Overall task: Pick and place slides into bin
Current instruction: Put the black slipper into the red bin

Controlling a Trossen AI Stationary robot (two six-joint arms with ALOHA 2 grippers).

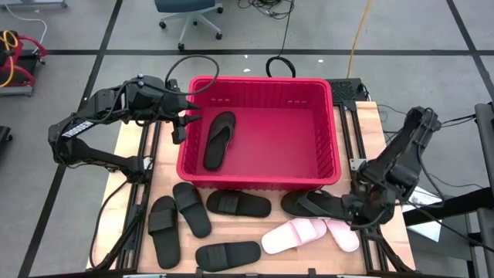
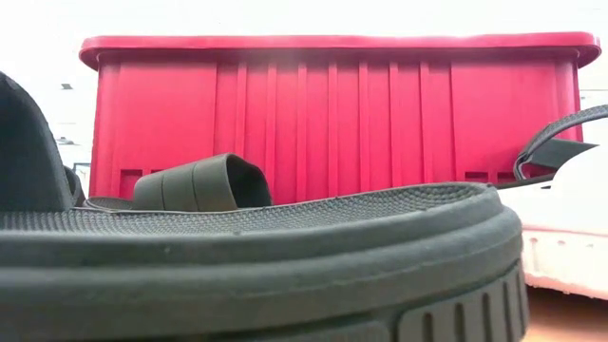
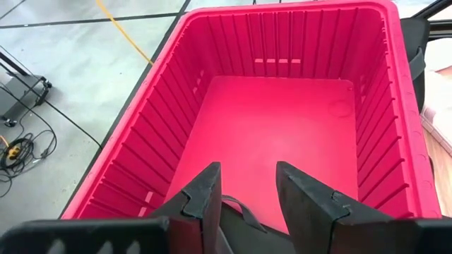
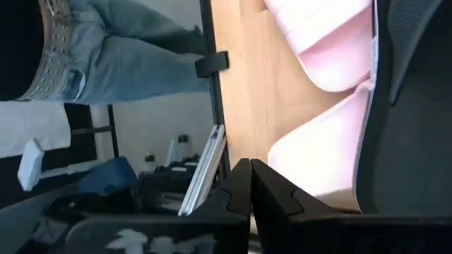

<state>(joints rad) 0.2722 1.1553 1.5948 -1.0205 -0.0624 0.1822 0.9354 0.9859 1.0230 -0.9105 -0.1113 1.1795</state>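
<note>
Big red ribbed plastic bin (image 1: pixel 324 147): one matte black slide (image 1: pixel 218 140) lies inside, by left wall. Left gripper (image 1: pixel 182 117) over that wall, fingers (image 3: pixel 205 194) spread. Right gripper (image 1: pixel 356 218) beyond bin's front right corner, fingers pressed together, beside pale pink slides (image 1: pixel 297 235).

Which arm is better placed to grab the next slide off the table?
Right. The right gripper hangs low beside the pink slides and a black slide; the left gripper is open over the bin, away from the table slides.
</note>
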